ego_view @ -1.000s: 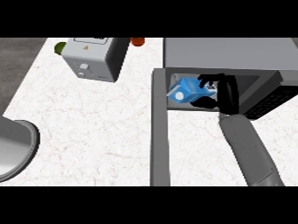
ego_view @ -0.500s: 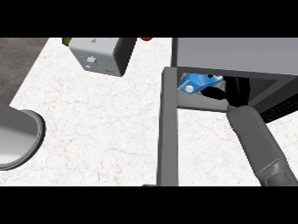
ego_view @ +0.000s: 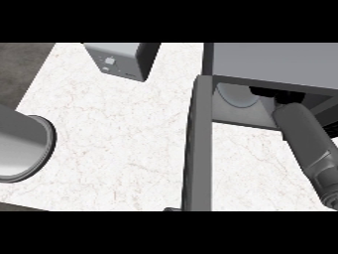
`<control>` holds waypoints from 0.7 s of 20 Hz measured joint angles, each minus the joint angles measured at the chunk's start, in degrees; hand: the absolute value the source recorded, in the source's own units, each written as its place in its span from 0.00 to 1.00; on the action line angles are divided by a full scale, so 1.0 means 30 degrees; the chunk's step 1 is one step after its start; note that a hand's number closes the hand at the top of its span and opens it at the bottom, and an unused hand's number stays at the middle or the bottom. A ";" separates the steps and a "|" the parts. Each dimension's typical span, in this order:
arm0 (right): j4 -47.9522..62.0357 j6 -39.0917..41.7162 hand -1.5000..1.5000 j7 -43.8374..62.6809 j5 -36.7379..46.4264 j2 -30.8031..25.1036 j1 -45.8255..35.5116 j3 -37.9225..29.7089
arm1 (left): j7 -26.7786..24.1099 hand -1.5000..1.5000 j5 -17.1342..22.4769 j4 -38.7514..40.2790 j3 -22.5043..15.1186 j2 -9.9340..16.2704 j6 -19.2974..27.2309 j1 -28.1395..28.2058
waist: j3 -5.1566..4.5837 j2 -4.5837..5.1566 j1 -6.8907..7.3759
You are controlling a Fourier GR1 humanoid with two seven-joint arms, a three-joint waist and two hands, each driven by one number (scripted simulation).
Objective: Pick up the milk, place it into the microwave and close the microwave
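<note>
Head view looks steeply down on a white marbled counter (ego_view: 120, 134), and we see the microwave (ego_view: 281, 64) at the upper right with its cavity exposed. Its door (ego_view: 198, 149) stands swung out towards us, seen edge-on as a long dark grey slab running from the cavity's left side down to the lower edge of the view. Our right forearm (ego_view: 314, 149) comes up from the lower right and goes into the cavity. Only a dark sliver of the right hand (ego_view: 277, 94) shows under the microwave's top, so we cannot tell whether its fingers are curled or straight. Inside, the pale round turntable (ego_view: 237, 96) lies on the cavity floor just left of the arm. We cannot make out the milk anywhere; it may be hidden beneath the microwave's top or behind the hand.

At the left edge a thick grey cylinder with a rimmed end stands on the counter. A grey boxy appliance (ego_view: 120, 59) stands on the counter near the top, left of the microwave and apart from it.
</note>
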 measured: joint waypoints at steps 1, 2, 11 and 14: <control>0.0340 0.0050 0.00 -0.0017 0.0080 -0.0028 -0.0310 0.0007 | -0.0079 0.00 -0.0207 0.0116 0.0011 -0.0015 -0.0022 -0.0034 | 0.0013 0.0016 0.0005; 0.0583 0.0174 0.00 -0.0127 0.0111 -0.0016 -0.0633 0.0006 | -0.0137 0.00 -0.0370 0.0220 0.0020 -0.0015 -0.0040 -0.0088 | 0.0038 0.0024 -0.0019; 0.2117 0.2106 0.00 -0.1559 -0.0161 0.0308 -0.2586 -0.0308 | -0.0388 0.00 -0.1152 0.0327 0.0077 0.0149 -0.0647 0.0072 | 0.0153 0.0025 -0.0088; 0.2400 0.2908 0.00 -0.2187 -0.0576 0.0621 -0.2884 -0.0657 | -0.0615 0.00 -0.1328 0.0385 0.0234 0.0126 -0.0907 0.0203 | 0.0189 -0.0012 -0.0233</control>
